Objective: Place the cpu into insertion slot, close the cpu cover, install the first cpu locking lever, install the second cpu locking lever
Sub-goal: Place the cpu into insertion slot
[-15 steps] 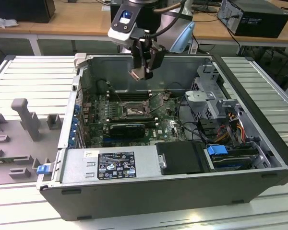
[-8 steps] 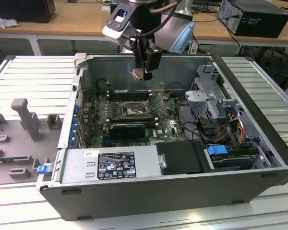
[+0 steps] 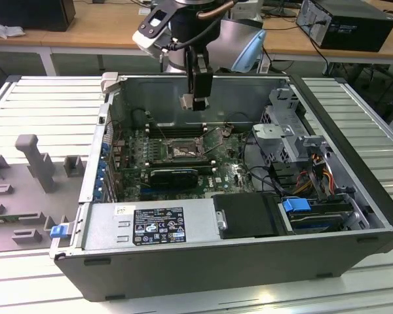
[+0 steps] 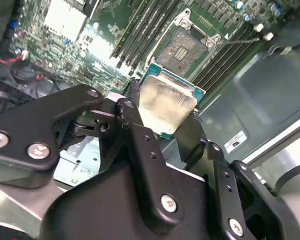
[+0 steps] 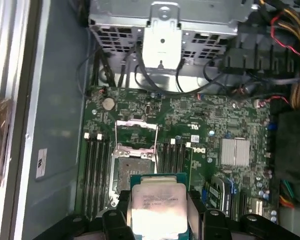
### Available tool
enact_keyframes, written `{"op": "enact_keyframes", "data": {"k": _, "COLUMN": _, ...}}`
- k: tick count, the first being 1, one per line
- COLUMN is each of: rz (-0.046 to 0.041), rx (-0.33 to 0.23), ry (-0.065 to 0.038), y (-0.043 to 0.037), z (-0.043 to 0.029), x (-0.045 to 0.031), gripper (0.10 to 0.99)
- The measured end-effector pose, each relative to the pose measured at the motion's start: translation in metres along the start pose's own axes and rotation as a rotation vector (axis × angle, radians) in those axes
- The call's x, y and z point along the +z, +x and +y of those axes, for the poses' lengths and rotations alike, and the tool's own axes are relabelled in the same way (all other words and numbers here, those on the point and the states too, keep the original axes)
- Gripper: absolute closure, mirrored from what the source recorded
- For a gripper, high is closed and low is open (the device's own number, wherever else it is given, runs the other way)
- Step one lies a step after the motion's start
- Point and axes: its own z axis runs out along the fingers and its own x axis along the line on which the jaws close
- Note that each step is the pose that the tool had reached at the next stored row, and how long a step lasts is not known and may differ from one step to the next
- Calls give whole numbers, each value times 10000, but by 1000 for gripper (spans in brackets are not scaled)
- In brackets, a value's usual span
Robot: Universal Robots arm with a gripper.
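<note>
Claw (image 3: 195, 98) clamped on the cpu (image 5: 157, 207), holding it clear above the open computer case (image 3: 203, 258). Insertion slot (image 5: 132, 172) sits on the motherboard (image 3: 229, 173) inside, contacts exposed, cpu cover (image 5: 135, 131) tilted up.

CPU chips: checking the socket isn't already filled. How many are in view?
1. The silver-topped square cpu is clamped between the black fingers; the dark-framed, brownish-gold insertion slot holds none.
</note>
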Motion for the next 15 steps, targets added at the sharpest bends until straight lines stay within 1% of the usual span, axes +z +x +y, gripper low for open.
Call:
{"op": "enact_keyframes", "data": {"k": 2, "rz": -51, "rx": 594, "ry": -12, "y": 0, "z": 0, "x": 2, "gripper": 553}}
{"op": "enact_keyframes", "data": {"k": 4, "rz": -80, "rx": 913, "ry": -17, "y": 0, "z": 0, "x": 4, "gripper": 553}}
{"op": "enact_keyframes", "data": {"k": 5, "rz": -102, "rx": 1178, "ry": -22, "y": 0, "z": -1, "x": 8, "gripper": 553}}
{"op": "enact_keyframes", "data": {"k": 6, "rz": -137, "rx": 1575, "ry": -28, "y": 0, "z": -2, "x": 20, "gripper": 553}}
{"op": "enact_keyframes", "data": {"k": 7, "rz": -160, "rx": 1825, "ry": -18, "y": -1, "z": -4, "x": 50, "gripper": 553}}
{"op": "enact_keyframes", "data": {"k": 9, "rz": -157, "rx": 1792, "ry": -18, "y": -2, "z": -10, "x": 110, "gripper": 553}}
{"op": "enact_keyframes", "data": {"k": 10, "rz": -137, "rx": 1554, "ry": -13, "y": -2, "z": -14, "x": 149, "gripper": 553}}
{"op": "enact_keyframes", "data": {"k": 12, "rz": -102, "rx": 1153, "ry": -6, "y": -3, "z": -16, "x": 182, "gripper": 553}}
{"op": "enact_keyframes", "data": {"k": 13, "rz": -83, "rx": 926, "ry": -2, "y": -2, "z": -19, "x": 210, "gripper": 553}}
{"op": "enact_keyframes", "data": {"k": 14, "rz": -77, "rx": 868, "ry": -1, "y": 1, "z": -20, "x": 228, "gripper": 553}}
{"op": "enact_keyframes", "data": {"k": 15, "rz": -75, "rx": 842, "ry": 0, "y": 4, "z": -22, "x": 262, "gripper": 553}}
